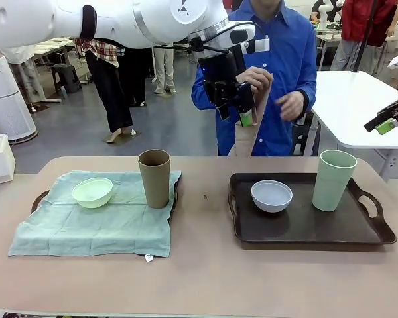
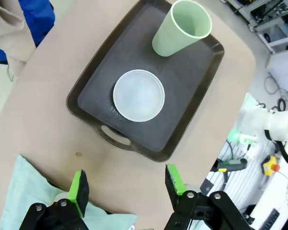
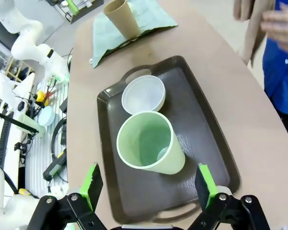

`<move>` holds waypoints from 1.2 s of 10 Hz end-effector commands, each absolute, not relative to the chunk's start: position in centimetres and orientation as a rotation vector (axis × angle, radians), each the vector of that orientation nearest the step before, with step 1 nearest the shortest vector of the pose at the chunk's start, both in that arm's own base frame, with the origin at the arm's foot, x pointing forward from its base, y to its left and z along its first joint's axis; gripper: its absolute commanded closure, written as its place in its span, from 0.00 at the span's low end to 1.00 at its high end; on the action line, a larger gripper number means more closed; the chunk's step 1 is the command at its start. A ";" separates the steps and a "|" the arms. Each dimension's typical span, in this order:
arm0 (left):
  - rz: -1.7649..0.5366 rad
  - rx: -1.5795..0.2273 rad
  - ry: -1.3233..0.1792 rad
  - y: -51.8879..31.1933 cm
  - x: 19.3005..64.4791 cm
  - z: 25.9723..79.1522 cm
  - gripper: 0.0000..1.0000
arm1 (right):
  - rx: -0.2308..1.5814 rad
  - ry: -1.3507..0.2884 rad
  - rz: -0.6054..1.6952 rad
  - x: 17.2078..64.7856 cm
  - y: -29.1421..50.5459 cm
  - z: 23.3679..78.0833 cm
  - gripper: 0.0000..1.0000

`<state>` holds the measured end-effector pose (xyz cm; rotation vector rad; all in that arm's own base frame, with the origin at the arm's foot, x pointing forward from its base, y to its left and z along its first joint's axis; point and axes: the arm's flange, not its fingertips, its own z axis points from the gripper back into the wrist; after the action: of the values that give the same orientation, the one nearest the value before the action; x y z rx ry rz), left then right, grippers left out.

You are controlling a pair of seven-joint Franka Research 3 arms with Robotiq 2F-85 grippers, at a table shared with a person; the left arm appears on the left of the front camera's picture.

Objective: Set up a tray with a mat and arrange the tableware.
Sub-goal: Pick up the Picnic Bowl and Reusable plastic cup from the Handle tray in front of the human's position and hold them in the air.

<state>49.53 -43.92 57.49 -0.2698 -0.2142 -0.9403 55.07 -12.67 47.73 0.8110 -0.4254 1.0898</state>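
The brown table (image 1: 205, 265) stood in a big busy room, with a person in a blue shirt on the far side. On the left, a green mat (image 1: 86, 225) lay over a tray. The mint green bowl (image 1: 93, 192) and the brown cup (image 1: 154, 179) sat on it, near each other. On the right, the dark tray (image 1: 305, 228) held the pale blue-white bowl (image 1: 272, 195) and the pale green cup (image 1: 333, 180). The left gripper (image 1: 233, 114) hung high up, by the person's hand (image 1: 257, 79). The right gripper (image 1: 388, 122) was up at the right edge.

From the left wrist, the left gripper (image 2: 126, 176) was wide and empty short of the dark tray (image 2: 192, 110).

From the right wrist, the right gripper (image 3: 149, 175) was wide and empty above the pale green cup (image 3: 149, 143), which stood just beside the pale blue-white bowl (image 3: 144, 95).
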 end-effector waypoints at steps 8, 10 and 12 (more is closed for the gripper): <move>-0.596 -0.197 -0.181 -46.3 47.2 55.0 0.16 | 0.633 -0.647 1.884 58.4 -17.8 41.1 0.00; -0.347 -0.168 -0.168 -47.2 48.1 52.9 0.16 | 0.701 -0.667 1.846 59.8 -18.2 39.0 0.00; -0.239 -0.156 -0.184 -47.7 50.0 51.0 0.16 | 0.776 -0.675 1.802 61.2 -17.1 37.8 0.00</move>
<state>49.22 -46.90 51.55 -0.1841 -0.1520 -0.2991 59.55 -17.67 36.78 0.7243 -0.6650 1.8433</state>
